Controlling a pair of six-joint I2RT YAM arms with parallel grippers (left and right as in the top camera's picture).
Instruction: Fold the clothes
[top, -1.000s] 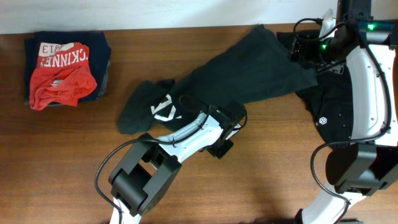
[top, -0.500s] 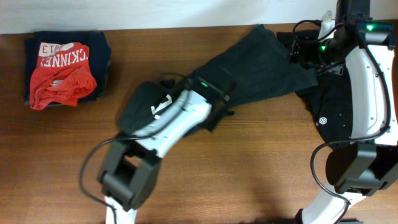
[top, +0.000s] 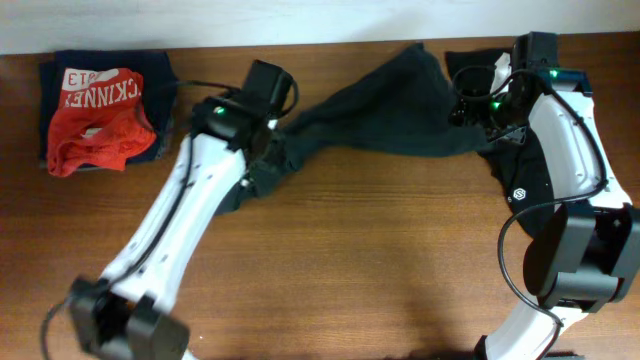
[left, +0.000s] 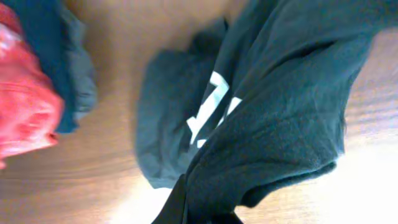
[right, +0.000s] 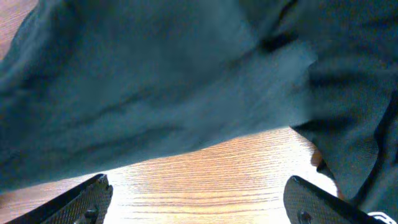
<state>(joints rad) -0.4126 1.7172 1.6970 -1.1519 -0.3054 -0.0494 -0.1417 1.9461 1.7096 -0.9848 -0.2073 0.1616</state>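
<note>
**A:** Which step is in hand?

**B:** Spreading out, I judge, not folding yet; the dark green cotton shirt with white block lettering (top: 385, 110) lies strung in a rumpled band across the far middle of the brown wooden table (top: 400, 270); one end is bunched at the left gripper (left: 200, 210), the other reaches the right gripper (right: 199, 202)

**A:** And the hands?

**B:** The left one looks pinched on a gather of that shirt, since the cloth funnels down into its fingers at the bottom edge of the wrist view; the right one stands wide, bare wood between its tips, holding nothing; the cloth lies just beyond them

**A:** What does the next move call for?

**B:** The right hand needs a hem or corner of its own; then both can draw the shirt taut and lay it flat on the open wood nearer the robot; limp cotton like this probably drags a stray layer along if the pinch goes too deep

**A:** Anything hard to make out?

**B:** Plenty; the left fingertips are nearly cut off by the frame; the lettering is creased and half covered, unreadable; I cannot tell collar from hem. A black shirt with a small round white logo (top: 515, 178) lies mostly under the right arm; whether the two shirts overlap I cannot say. At far left a red garment with white lettering (top: 100, 125) tops a dark blue folded pile (top: 160, 70), near the shirt's end but apart
</note>
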